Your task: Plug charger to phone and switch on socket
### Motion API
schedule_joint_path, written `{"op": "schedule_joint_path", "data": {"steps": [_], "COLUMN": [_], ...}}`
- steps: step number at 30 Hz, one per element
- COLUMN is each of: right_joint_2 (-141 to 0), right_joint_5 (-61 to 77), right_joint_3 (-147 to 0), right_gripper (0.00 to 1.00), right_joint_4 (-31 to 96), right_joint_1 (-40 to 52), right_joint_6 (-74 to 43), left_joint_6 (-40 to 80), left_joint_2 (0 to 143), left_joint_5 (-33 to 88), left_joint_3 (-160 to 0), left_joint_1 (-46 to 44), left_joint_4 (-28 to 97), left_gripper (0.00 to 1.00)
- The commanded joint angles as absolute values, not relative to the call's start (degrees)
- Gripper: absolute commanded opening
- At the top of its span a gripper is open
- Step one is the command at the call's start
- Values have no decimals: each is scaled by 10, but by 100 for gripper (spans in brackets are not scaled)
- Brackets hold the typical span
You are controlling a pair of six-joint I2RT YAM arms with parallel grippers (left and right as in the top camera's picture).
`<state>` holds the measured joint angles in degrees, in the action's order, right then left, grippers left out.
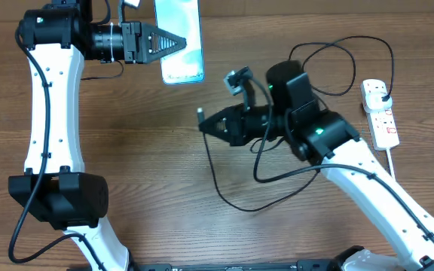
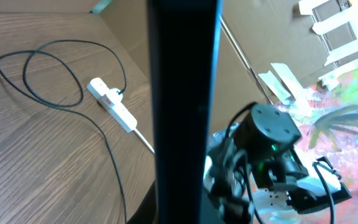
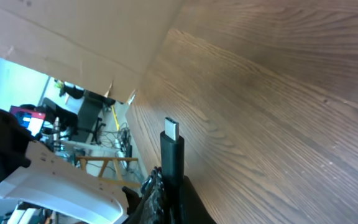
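My left gripper (image 1: 178, 43) is shut on the phone (image 1: 181, 38), whose light blue screen faces up at the top centre. In the left wrist view the phone (image 2: 182, 106) is a dark upright bar seen edge-on. My right gripper (image 1: 205, 124) is shut on the charger's connector end (image 1: 200, 114), below and right of the phone and apart from it. In the right wrist view the connector tip (image 3: 171, 130) sticks up from the jaws (image 3: 174, 190). The black cable (image 1: 236, 202) loops across the table to a white plug (image 1: 383, 94) sitting in the white socket strip (image 1: 383, 117).
The socket strip (image 2: 114, 104) and cable loops (image 2: 42, 74) also show in the left wrist view, with the right arm (image 2: 269, 143) beyond the phone. The strip's thick white cord (image 1: 395, 162) runs toward the front right. Cardboard walls border the table.
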<state>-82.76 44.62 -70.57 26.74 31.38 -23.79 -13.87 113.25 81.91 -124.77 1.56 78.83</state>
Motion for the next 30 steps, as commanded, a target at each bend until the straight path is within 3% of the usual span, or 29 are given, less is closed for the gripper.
{"op": "schedule_joint_path", "data": {"steps": [1, 30], "right_joint_2": [-816, -816], "right_joint_5": [363, 296], "right_joint_3": [-708, -766], "right_gripper": [4, 4], "right_joint_4": [255, 203], "right_joint_1": [350, 349], "right_joint_6": [-267, -281], "left_joint_6": [-136, -138], "left_joint_2": [1113, 1113], "left_joint_5": [854, 851], "left_joint_3": [-1257, -1257], "left_joint_1": [2, 0], "left_joint_4": [787, 786], "left_gripper": [4, 4]}}
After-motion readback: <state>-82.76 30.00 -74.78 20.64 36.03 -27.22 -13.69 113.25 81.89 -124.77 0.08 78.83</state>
